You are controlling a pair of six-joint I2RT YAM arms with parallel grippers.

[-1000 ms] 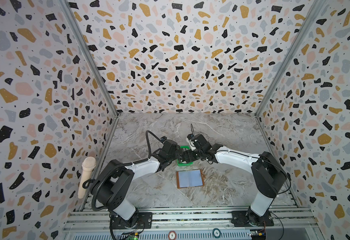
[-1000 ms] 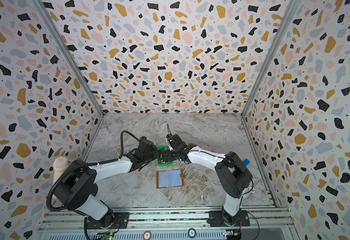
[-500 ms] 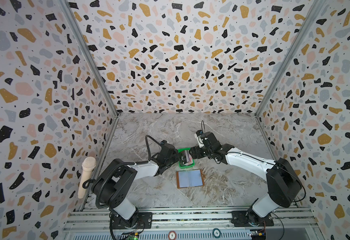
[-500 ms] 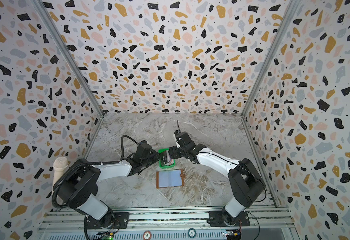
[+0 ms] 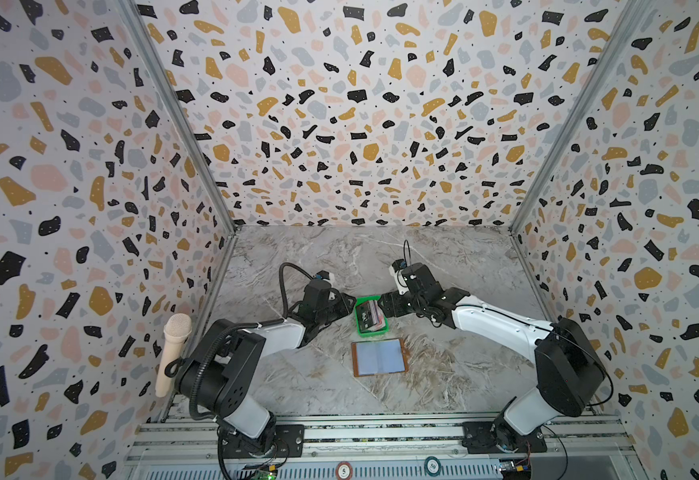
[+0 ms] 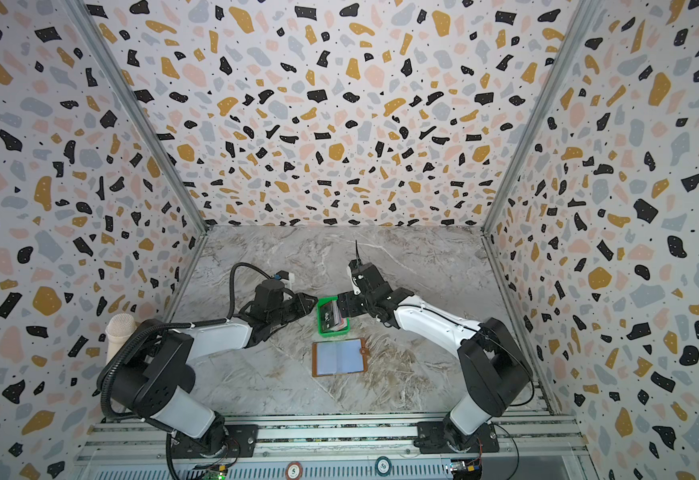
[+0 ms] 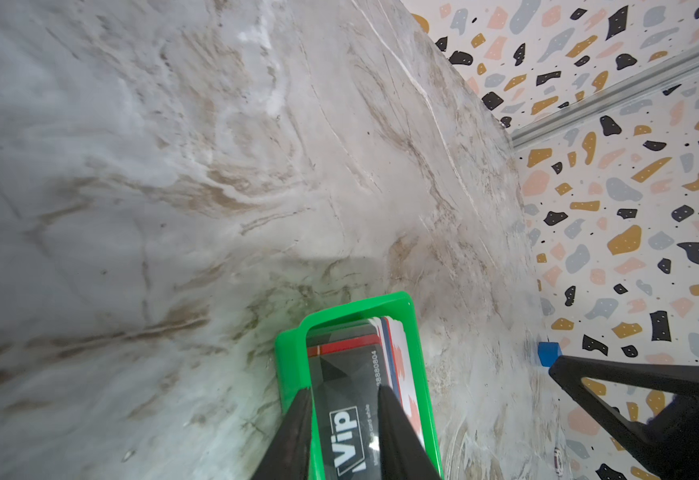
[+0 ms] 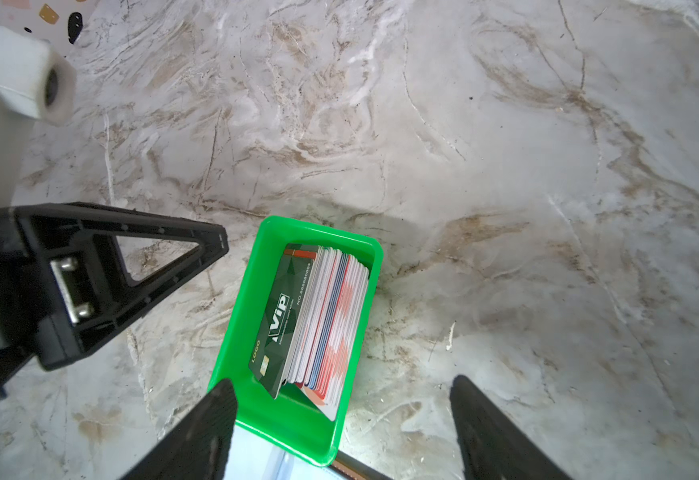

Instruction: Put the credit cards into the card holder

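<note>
The credit cards [image 8: 322,316] stand on edge as a mixed-colour stack in a small green tray [image 8: 273,419], with a black VIP card [image 7: 352,390] facing outward; they also show in both top views [image 5: 370,316] [image 6: 333,316]. The card holder [image 5: 379,357] [image 6: 339,357] lies open and flat in front of the tray, blue-grey sleeves up. My left gripper [image 7: 343,388] [image 5: 351,301] sits just left of the tray, jaws slightly apart and holding nothing. My right gripper [image 8: 342,382] [image 5: 382,309] hovers wide open over the tray's right end.
A blue cube [image 7: 548,353] lies by the right wall. A beige microphone [image 5: 173,357] hangs at the left wall. Patterned walls close in three sides of the marble table [image 5: 443,374].
My left gripper's jaws have parted from shut, and it has drawn back a little to the left of the tray. The right arm has swung out to the right, staying open.
</note>
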